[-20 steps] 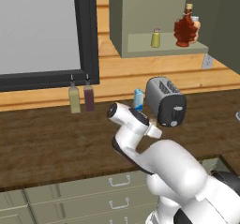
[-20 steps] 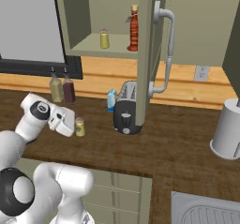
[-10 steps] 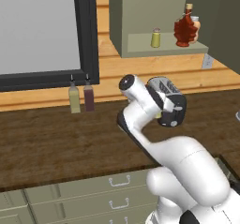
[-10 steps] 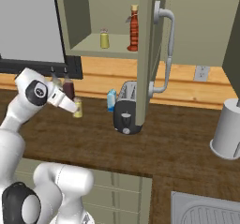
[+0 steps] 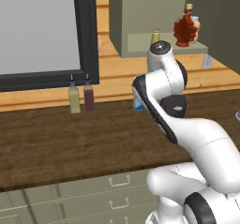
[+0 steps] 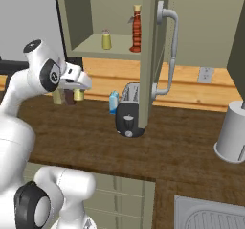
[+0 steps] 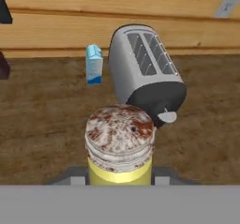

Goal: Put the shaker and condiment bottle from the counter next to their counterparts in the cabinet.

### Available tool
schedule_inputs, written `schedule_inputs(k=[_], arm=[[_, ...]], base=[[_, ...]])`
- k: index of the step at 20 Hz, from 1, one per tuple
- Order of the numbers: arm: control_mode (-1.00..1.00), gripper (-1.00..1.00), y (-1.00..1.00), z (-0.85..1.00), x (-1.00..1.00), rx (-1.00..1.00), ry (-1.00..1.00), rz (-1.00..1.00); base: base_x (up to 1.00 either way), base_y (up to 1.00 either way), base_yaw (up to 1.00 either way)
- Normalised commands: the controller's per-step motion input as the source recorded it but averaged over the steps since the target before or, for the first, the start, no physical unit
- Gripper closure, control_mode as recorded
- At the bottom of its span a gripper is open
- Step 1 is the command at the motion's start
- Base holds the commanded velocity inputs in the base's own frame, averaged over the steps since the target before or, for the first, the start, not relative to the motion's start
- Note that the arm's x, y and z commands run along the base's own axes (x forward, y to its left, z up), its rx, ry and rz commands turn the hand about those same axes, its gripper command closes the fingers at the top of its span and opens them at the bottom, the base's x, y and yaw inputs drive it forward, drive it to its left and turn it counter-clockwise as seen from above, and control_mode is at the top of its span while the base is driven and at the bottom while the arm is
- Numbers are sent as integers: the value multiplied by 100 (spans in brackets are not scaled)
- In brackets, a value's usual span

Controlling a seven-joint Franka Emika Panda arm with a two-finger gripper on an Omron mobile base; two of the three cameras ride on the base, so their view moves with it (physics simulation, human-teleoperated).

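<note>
- While the gripper (image 6: 79, 85) is clamped on the shaker (image 7: 120, 145), the relation that counts is between that shaker and the cabinet (image 6: 125, 5) shelf: the shelf lies above the hand and off to its right in the right base view, well apart from it.
- Counter (image 5: 70, 138): the dark worktop runs below the raised hand. The toaster (image 7: 146, 77) and a blue-white carton (image 7: 94, 63) stand on it beneath and ahead of the held shaker, as the hand view shows.
- Cabinet shelf: its open face is toward the robot, with the open door and its handle (image 6: 168, 51) on the right side of the opening.
- Condiment bottle (image 5: 185, 28): the red-brown ribbed bottle stands upright on the shelf already, toward the right of it in the left base view.
- Counterpart shaker (image 6: 106, 40): the matching yellow-green one stands upright on the shelf, left of the ribbed bottle with a gap between them.
- Held shaker: in the hand view its white, brown-speckled cap shows above the yellow body, so its long axis runs across the gripper. It is clear of the counter.
- Judgement: the shaker must rise and travel toward the shelf to land beside its twin; the spot just beside that twin looks free.
- Risk, as I judge it: the shelf edge and the twin are what the hand could knock on the way in.
</note>
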Motion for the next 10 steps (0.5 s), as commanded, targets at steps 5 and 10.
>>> schedule_inputs(k=[5, 10], arm=[[-100, 100, 0, 62, 55, -3, -1, 61], [-100, 100, 0, 52, 18, -14, -19, 52]], base=[[0, 0, 0], [0, 0, 0]])
